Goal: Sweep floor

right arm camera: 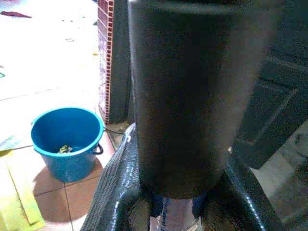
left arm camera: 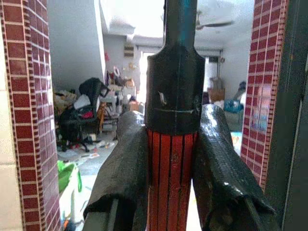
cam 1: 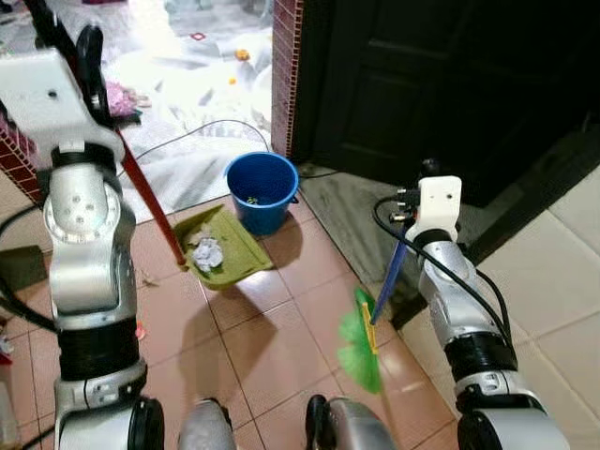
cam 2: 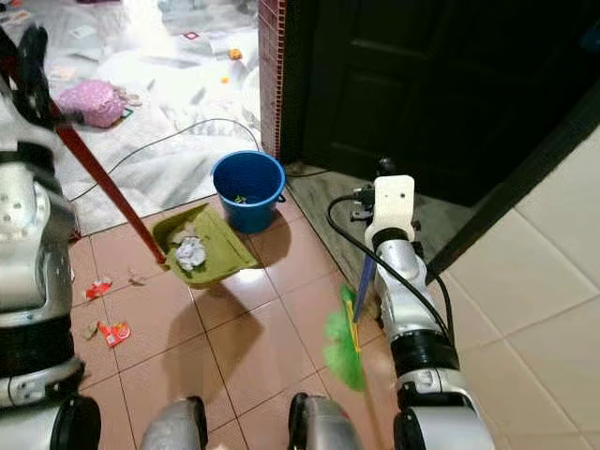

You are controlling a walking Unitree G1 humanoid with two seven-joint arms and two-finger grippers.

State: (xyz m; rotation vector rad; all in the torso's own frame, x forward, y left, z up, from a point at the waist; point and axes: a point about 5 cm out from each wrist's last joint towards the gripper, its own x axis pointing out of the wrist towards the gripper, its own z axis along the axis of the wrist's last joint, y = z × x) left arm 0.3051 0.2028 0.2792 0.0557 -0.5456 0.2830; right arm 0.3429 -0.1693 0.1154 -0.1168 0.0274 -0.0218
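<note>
Broom: green bristle head resting on the terracotta floor tiles near the robot's right side; blue shaft slanting up toward the right wrist.
Right gripper: both black fingers pressed against the broom's shaft just below its black end grip; jaws clamped on the broom.
Dustpan: olive-green, held above the tiles, just beside the bucket; opening faces right.
Dustpan contents: crumpled white paper lying in the tray.
Dustpan handle: long red pole rising at a slant from the tray's rear edge to the left arm.
Left gripper: fingers on either side of the red ribbed handle, below its black cap; jaws clamped on it.
Bucket: blue, upright, between the dustpan and the brick-tiled pillar; a few small scraps at the bottom.
Loose litter: red-and-white wrappers on the tiles, near the left arm.
Cable: black, trailing across the pale floor beyond the bucket.
Door: dark, panelled, beyond the right arm.
</note>
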